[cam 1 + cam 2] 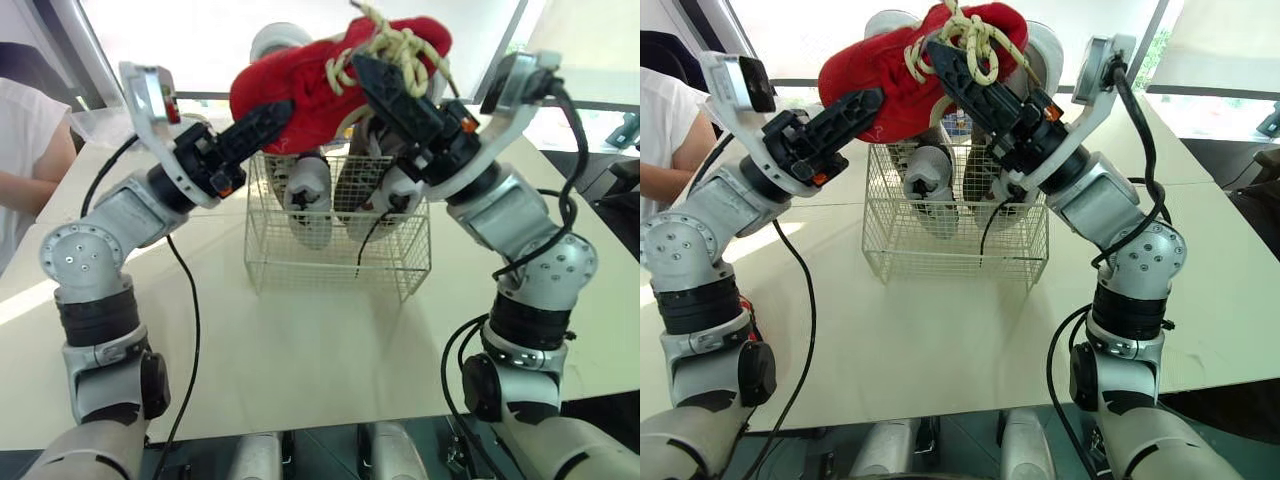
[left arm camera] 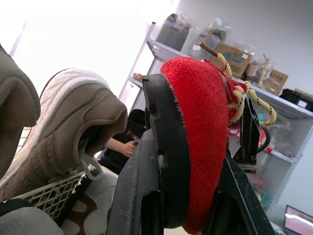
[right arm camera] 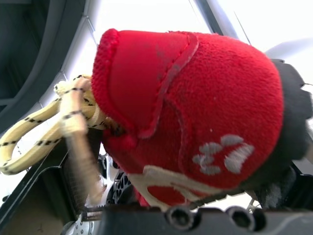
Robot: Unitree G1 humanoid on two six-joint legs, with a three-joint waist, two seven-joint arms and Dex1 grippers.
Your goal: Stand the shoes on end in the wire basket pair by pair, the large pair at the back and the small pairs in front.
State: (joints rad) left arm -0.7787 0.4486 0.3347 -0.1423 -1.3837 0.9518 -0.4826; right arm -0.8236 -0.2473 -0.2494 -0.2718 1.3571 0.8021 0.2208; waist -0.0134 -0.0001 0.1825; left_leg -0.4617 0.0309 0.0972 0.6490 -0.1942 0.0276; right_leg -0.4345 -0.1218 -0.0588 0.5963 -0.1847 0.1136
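The left tool (image 1: 272, 113) clamps the sole of a red fleece shoe with cream laces (image 1: 300, 80), and the right tool (image 1: 372, 72) is closing around its laced side. The shoe hangs just above the white wire basket (image 1: 330, 268), where two large grey knit shoes (image 1: 308, 195) stand on end, on the pale bench (image 1: 320, 350).

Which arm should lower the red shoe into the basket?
Right, probably: the right gripper is closing around the red shoe at the laces directly over the wire basket; the left gripper pinches only its end.

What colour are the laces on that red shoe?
The laces of the red shoe are cream with black flecks; right wrist view shows them best.
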